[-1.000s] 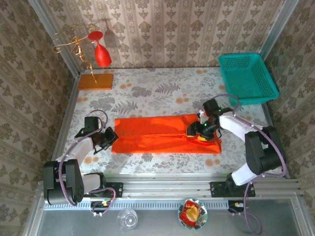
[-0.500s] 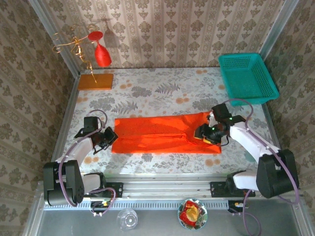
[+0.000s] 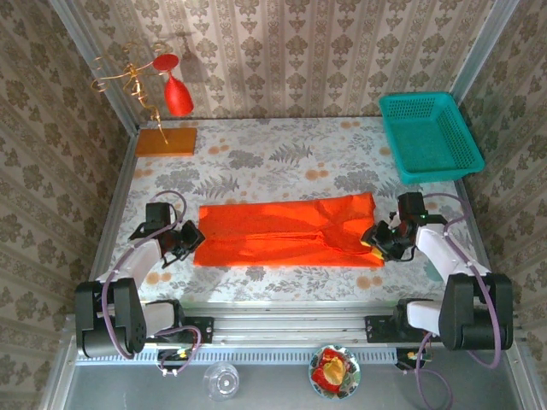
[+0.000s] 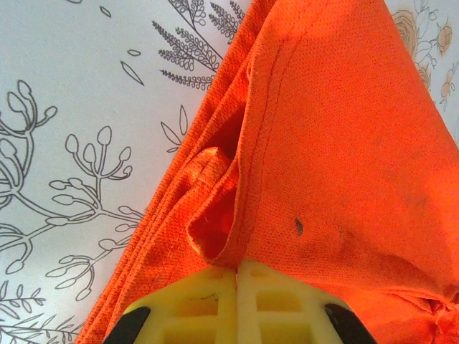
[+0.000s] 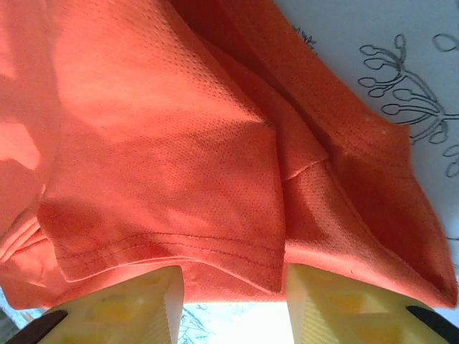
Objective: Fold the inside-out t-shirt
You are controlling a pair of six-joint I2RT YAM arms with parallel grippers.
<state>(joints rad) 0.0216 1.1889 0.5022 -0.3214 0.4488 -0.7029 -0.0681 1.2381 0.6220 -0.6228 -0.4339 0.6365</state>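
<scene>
At left, closed left hand (image 4: 237,266) pinches t-shirt (image 4: 344,129).

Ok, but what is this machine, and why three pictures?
It is a robot: two arms bolted to a table. The big picture looks down from above; the other two come from a camera on each wrist, so you see yellow fingers up close. The orange t-shirt lies flat in a long strip. The left gripper is shut, pinching its left end. The right gripper is at the right end, fingers apart, the shirt's edge between them. Farther back are a basket, a board and a red glass.
</scene>
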